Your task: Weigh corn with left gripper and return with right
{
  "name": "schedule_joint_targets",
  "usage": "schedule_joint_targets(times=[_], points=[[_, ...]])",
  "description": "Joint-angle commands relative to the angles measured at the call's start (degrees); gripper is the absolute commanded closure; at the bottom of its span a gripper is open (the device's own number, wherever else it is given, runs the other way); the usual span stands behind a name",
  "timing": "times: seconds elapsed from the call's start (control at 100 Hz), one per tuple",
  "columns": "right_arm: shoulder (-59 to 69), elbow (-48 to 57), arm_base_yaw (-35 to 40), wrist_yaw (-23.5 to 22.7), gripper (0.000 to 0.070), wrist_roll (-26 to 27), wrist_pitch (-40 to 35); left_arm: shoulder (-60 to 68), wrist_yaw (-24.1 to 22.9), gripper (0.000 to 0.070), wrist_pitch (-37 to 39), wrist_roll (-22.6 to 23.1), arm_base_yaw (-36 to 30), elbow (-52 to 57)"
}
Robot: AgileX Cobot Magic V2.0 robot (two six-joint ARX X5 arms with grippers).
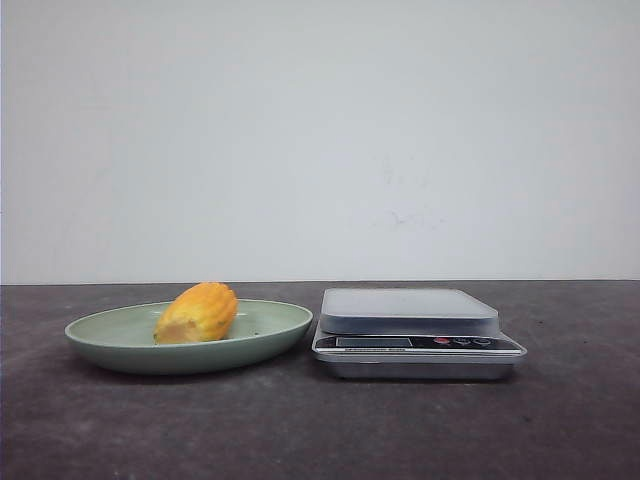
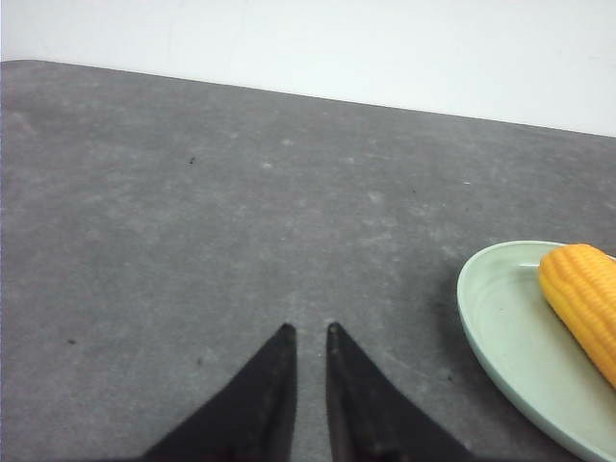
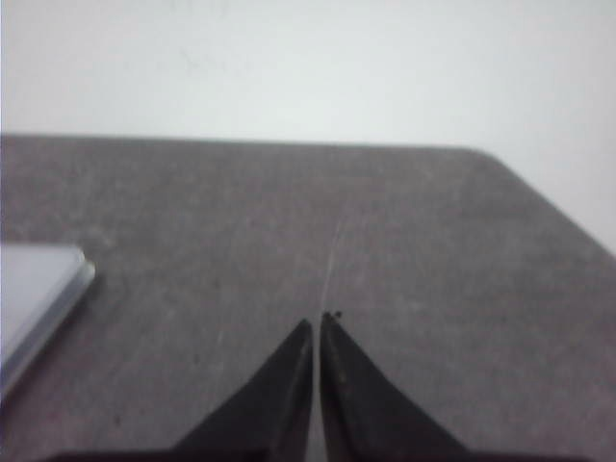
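Note:
The corn (image 1: 198, 313), a stubby yellow-orange cob piece, lies in a pale green plate (image 1: 110, 340) left of centre, with its paler cut end toward the front. A silver kitchen scale (image 1: 410, 310) stands just right of the plate with nothing on its platform. Neither gripper shows in the front view. In the left wrist view my left gripper (image 2: 309, 332) is empty, its jaws nearly together over bare table, with the plate (image 2: 500, 327) and corn (image 2: 584, 296) off to one side. My right gripper (image 3: 317, 320) is shut and empty beside the scale's corner (image 3: 34, 289).
The dark grey table (image 1: 320, 430) runs back to a plain white wall (image 1: 320, 130). The scale's display and buttons (image 1: 455, 342) face the front. The table's far corner shows in the right wrist view (image 3: 481, 154).

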Motion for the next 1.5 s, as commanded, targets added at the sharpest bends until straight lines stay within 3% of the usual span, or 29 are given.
schedule_joint_targets(times=[0.0,0.22,1.49], points=[[-0.1,-0.3,-0.1,0.2,0.0692,-0.4,-0.8,-0.1,0.1,0.0688,0.0,0.5,0.1,-1.0],[-0.1,-0.3,-0.2,0.2,0.0692,-1.4,-3.3,-0.1,0.1,0.0688,0.0,0.5,0.1,-1.0],[-0.1,-0.3,-0.2,0.2,0.0692,-1.4,-1.9,-0.1,0.1,0.0688,0.0,0.5,-0.5,-1.0]])
